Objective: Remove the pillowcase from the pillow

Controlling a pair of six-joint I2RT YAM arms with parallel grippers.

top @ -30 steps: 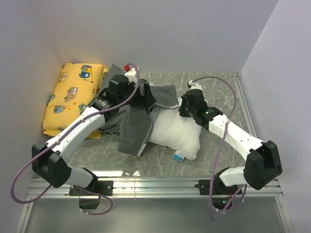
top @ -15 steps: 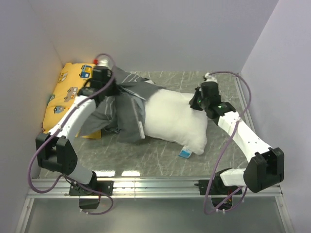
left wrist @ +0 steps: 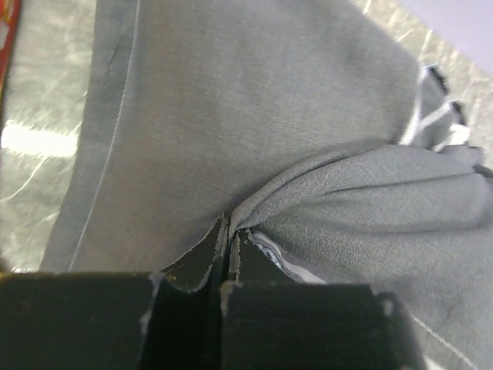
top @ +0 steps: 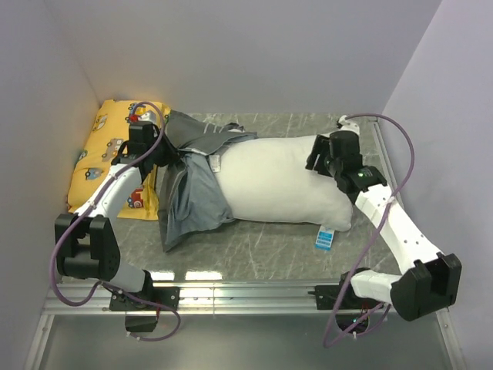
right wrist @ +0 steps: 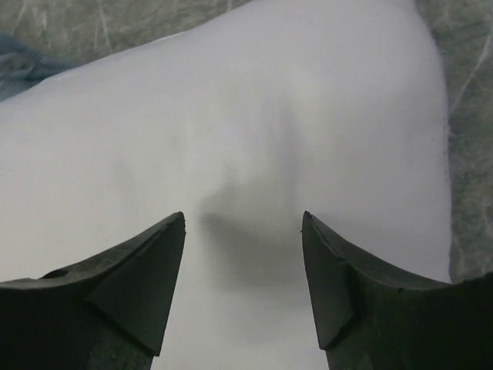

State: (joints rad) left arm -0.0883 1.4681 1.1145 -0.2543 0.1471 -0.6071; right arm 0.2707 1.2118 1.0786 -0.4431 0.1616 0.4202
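Since a moment ago the pillowcase (top: 192, 196) has slid left, bunching at the left end of the pillow (top: 277, 185), which lies mostly bare on the tabletop (top: 254, 239). My left end effector (left wrist: 229, 231) pinches a grey fold (jaws fully together) near the yellow cushion (top: 96, 158). My right end effector (right wrist: 243, 223) has let go, jaws spread over the pillow's right end.

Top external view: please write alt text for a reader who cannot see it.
A white pillow, mostly bare, lies across a grey table, with the grey pillowcase bunched at its left end. The left gripper is shut on the pillowcase; the right gripper stands open at the pillow's right end. A yellow car-print cushion lies far left.
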